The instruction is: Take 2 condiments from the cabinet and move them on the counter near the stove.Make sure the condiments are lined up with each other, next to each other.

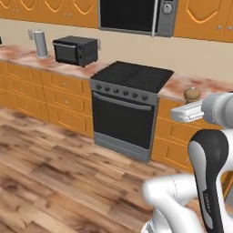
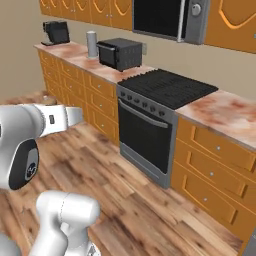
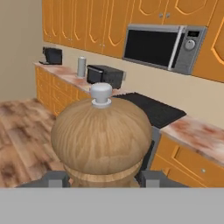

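A tan wooden pepper mill with a pale round knob looms close in the hand view, and my gripper is shut on it, one dark finger on each side. In the left base view the mill's brown top pokes up above my white hand, in front of the counter just right of the stove. The black stove with its steel front stands between two counter stretches; the mottled counter runs on to its right. The stove and counter lie beyond the mill. The cabinet is in view.
A steel microwave hangs over the stove. On the counter left of the stove stand a black toaster oven, a grey canister and a black coffee machine. Orange cupboard fronts line the wall; wooden floor lies in front.
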You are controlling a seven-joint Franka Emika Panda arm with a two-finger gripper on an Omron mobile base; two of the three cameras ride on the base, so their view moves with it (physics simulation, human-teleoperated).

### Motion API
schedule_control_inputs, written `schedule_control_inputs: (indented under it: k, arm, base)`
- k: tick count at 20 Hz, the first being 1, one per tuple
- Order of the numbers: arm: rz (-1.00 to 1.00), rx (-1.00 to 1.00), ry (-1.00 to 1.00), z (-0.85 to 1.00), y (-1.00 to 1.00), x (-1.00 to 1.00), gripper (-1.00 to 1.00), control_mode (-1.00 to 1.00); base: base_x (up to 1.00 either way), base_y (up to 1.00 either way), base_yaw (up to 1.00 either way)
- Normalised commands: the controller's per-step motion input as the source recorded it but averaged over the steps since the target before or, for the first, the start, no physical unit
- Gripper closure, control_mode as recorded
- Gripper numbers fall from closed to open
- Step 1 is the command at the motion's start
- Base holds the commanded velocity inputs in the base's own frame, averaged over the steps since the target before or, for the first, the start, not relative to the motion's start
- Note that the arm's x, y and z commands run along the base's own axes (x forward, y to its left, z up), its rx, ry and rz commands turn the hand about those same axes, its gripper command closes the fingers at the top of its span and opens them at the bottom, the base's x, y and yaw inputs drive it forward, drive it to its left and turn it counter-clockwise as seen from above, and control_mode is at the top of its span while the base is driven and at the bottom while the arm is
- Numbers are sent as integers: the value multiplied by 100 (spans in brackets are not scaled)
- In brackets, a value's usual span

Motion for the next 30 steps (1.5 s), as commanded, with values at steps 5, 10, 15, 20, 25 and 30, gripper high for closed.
schedule_control_inputs:
  k: [5,10,15,20,25,30]
  arm:
    - [0,0,0,0,0,0,100,100]
    - [0,0,0,0,0,0,100,100]
    - [0,0,0,0,0,0,100,100]
    - [0,0,0,0,0,0,100,100]
    - [0,0,0,0,0,0,100,100]
    - [0,0,0,0,0,0,100,100]
  base:
    - [68,8,-26]
    - [83,21,-26]
    - [69,27,-43]
    - [45,62,-56]
    - [33,75,-38]
    - [30,62,-31]
